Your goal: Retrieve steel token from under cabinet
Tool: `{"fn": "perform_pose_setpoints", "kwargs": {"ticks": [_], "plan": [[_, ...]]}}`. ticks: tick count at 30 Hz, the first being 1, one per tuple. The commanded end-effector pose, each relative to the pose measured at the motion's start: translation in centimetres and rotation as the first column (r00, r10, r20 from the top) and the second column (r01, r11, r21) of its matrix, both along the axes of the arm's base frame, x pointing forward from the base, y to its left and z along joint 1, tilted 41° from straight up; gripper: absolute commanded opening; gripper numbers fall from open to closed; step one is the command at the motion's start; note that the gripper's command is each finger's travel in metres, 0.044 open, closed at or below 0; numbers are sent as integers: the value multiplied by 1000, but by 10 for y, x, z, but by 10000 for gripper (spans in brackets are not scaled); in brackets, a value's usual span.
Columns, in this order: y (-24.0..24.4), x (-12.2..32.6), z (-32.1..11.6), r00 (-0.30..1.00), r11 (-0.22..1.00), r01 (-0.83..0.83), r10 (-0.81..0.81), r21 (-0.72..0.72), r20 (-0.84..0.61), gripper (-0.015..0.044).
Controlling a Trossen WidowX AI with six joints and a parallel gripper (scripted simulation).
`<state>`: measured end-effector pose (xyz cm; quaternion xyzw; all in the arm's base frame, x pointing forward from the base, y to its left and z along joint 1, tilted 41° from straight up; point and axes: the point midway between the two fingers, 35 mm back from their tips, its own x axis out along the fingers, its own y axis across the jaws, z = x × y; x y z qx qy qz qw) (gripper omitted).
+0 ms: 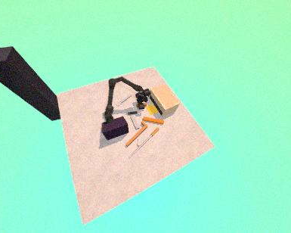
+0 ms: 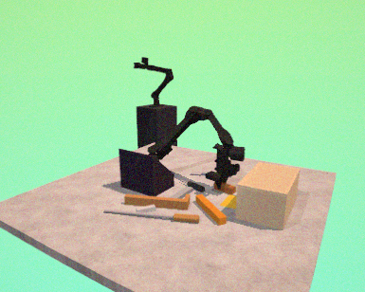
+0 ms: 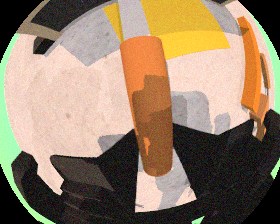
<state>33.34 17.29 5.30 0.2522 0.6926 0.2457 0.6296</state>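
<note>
My gripper is shut on the orange handle of a tool, low in front of the cabinet. The tool's flat grey blade runs from the handle over the yellow marked area towards the cabinet's dark lower front. The blade's far end is out of sight in the wrist view. I cannot make out the steel token in any view.
An orange bar lies beside the marked area. An orange L-shaped piece, an orange-handled rod, a dark-handled tool and a small pale hook lie nearer the arm's base.
</note>
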Motion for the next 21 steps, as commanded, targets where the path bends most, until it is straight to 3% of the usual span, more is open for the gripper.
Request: {"fn": "perform_pose_setpoints", "kwargs": {"ticks": [1, 21], "plan": [[1, -6, 0, 1000, 1000, 0, 0, -2, 0, 0], [0, -27, 2, 1000, 1000, 0, 0, -2, -2, 0]]}}
